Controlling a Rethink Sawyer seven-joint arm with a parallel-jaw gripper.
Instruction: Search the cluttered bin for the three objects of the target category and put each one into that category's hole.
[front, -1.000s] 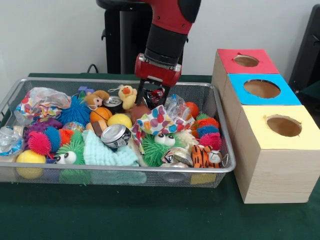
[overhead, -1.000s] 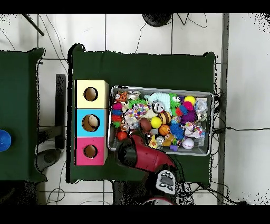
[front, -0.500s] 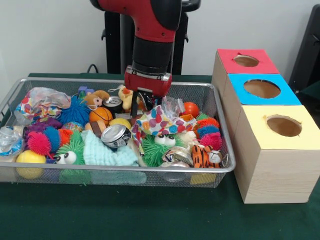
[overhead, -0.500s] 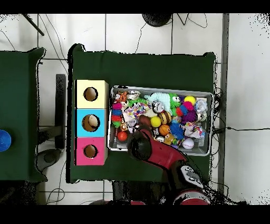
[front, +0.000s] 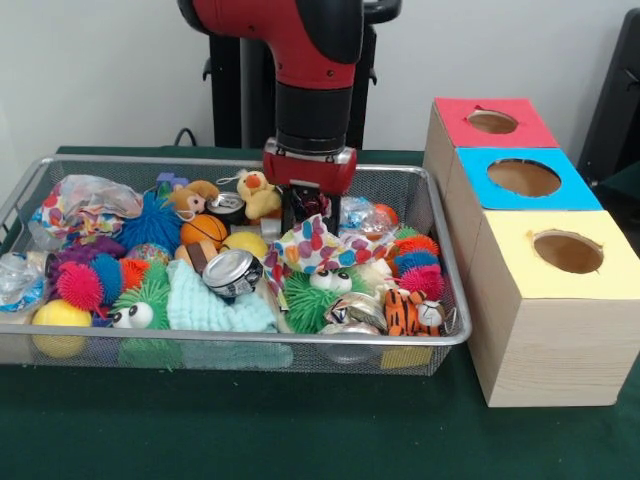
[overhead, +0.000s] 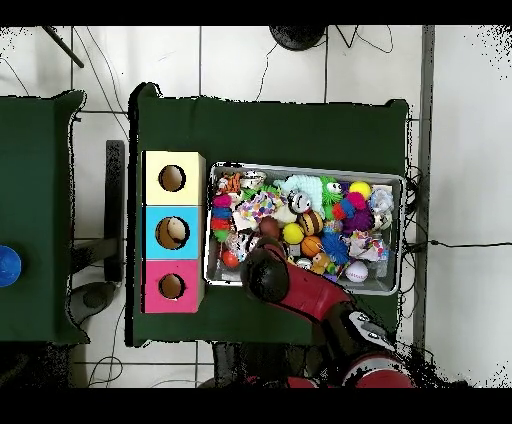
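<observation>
Claw (front: 305, 212) sunk among clutter behind the spotted wrapper (front: 318, 245) in the bin (front: 400, 345); it is open, but its hold cannot be determined. Wrapper judged light, crinkly, slippery; pinch a bunched edge.

Bright, even indoor light, soft shadows, no strong glare, front view reasonably crisp.

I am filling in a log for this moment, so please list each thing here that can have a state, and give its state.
pincer: low in the bin's far side; open
wire bin: full of toys and clutter
crushed can: dented, lying on its side
red box: hole uncovered
blue box: hole uncovered; overhead view shows something inside
yellow box: hole uncovered
</observation>
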